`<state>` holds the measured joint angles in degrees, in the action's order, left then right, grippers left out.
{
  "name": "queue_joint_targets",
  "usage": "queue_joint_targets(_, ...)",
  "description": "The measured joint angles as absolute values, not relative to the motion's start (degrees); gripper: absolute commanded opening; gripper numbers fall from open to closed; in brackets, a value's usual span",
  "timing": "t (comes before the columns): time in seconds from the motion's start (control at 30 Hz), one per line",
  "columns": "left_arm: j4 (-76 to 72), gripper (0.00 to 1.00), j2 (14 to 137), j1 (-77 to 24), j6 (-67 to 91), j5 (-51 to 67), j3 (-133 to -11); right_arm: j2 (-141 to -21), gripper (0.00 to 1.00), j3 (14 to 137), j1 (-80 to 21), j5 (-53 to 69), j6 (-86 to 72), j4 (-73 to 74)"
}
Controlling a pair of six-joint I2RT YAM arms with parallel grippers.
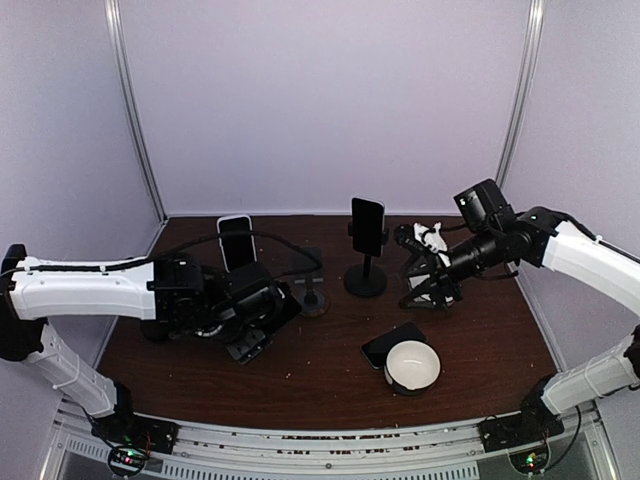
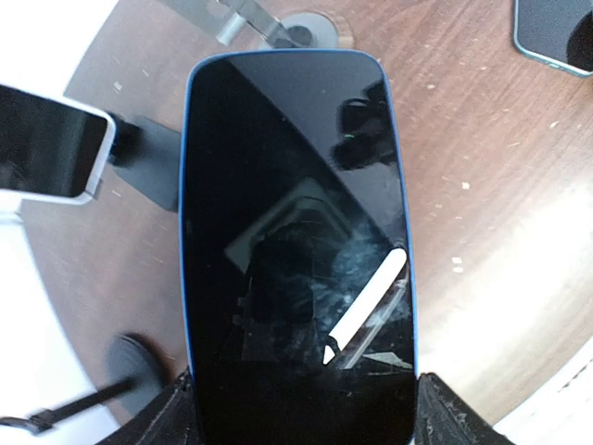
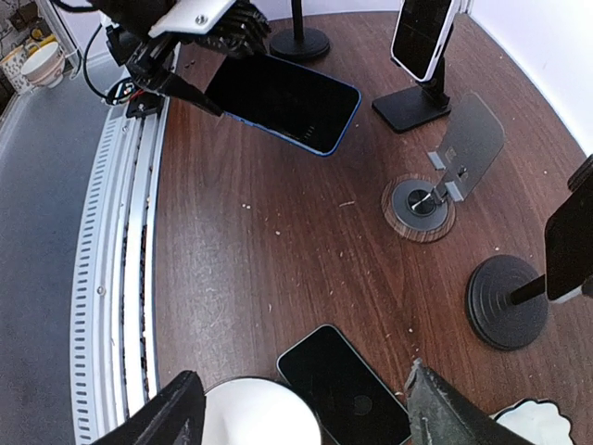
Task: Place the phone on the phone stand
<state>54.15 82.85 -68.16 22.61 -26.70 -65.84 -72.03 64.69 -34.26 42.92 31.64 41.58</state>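
**Step in hand:** transport of the phone to the stand.

**Left arm:** The left gripper (image 2: 298, 422) is clamped across one end of the black, blue-edged phone (image 2: 296, 250). Its jaws are spread to the phone's width. The phone appears to be held clear of the brown wooden table (image 3: 278, 260), on the left side.

**Right arm:** The right gripper (image 3: 301, 413) hangs wide open and empty on the right, near a second dark phone lying flat (image 3: 345, 385) beside a white bowl (image 1: 412, 365).

**Stands:** The empty grey tilted-plate stand on a round base (image 3: 459, 153) sits just right of the held phone and slightly farther back. Two other stands beyond it already carry phones.

**Judgement:** The next move calls for carrying the phone over to that plate, matching its tilt, and seating the phone's lower edge on the small lip before release.
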Motion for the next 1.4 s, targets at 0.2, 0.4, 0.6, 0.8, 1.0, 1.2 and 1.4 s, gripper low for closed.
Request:
queue_joint_targets(0.2,54.00,0.00,82.32,-68.20,14.96,-28.53,-65.89,-78.50,0.77,70.94,-34.61,44.88,30.35,43.81)
queue_joint_targets(0.4,52.34,0.00,76.31,-68.29,8.78,-28.69,-65.34,-81.60,0.76,74.22,-36.42,45.43,25.74,44.23)
queue_joint_targets(0.6,50.50,0.00,73.52,-70.24,3.27,-30.28,-64.93,-86.37,0.75,78.54,-40.95,45.36,19.38,43.09)
queue_joint_targets(0.8,46.85,0.00,72.60,-75.66,-3.95,-34.30,-64.36,-96.51,0.76,90.45,-43.40,45.39,13.50,45.19)
queue_joint_targets(1.0,42.74,0.00,70.89,-78.89,-9.91,-37.89,-64.12,-101.67,0.75,96.40,-43.44,46.52,7.40,45.58)
queue_joint_targets(1.2,41.39,0.00,70.91,-79.31,-12.99,-39.79,-64.12,-103.20,0.61,95.11,-43.38,53.28,4.82,45.28)
queue_joint_targets(1.4,39.92,0.00,71.48,-79.35,-14.81,-40.32,-64.03,-103.33,0.39,93.62,-43.97,60.51,5.61,45.21)
